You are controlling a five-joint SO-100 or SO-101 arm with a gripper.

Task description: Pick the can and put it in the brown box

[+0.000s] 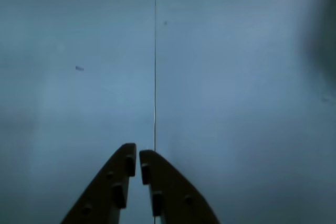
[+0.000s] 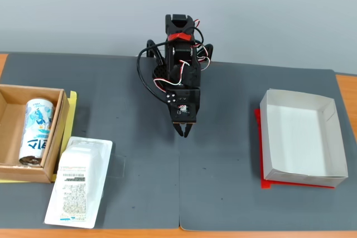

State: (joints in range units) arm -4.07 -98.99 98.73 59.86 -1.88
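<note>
White-blue can [image 2: 37, 131], lying in brown box [image 2: 11, 166]

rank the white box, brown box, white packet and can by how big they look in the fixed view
1. white box, largest
2. brown box, though the left edge of the picture cuts it off, so its rank against the white box is unsure
3. white packet
4. can, smallest, lying inside the brown box
</note>
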